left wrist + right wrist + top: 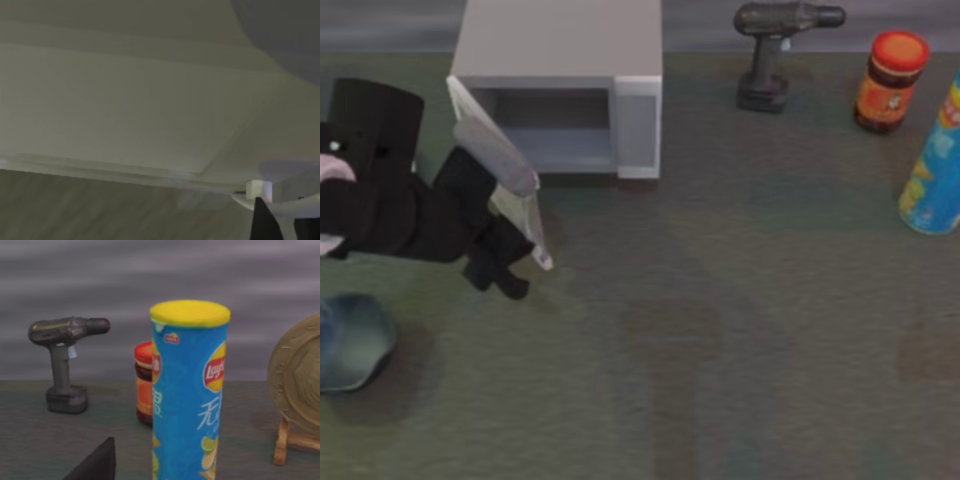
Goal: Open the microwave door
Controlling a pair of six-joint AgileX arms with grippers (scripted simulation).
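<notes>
the microwave [560, 45] stands at the far left of the table, its front facing the near side. the microwave door [500, 190] is already swung out wide on its left hinge, so the dark cavity [545, 125] is open to see, and the grey control panel [638, 125] stays at the right of the front. the door's free edge points toward the near side and slightly right.

the left gripper [505, 270] is at the near end of the door, right against the free edge, with the black arm coming from the left. in the left wrist view the door panel [125, 100] fills nearly all the picture and one dark fingertip [265, 220] sits just at a small white tab [259, 189] on the door edge. i cannot tell if the fingers clench the edge or only rest beside it. i judge the arm is placed there because it draws the door along its arc, and the task looks nearly done.

the right arm is not in the top view; its wrist camera looks at a blue chips can [189, 390], a red jar [144, 385] and a drill [62, 365] at the far right, so it seems parked.
</notes>
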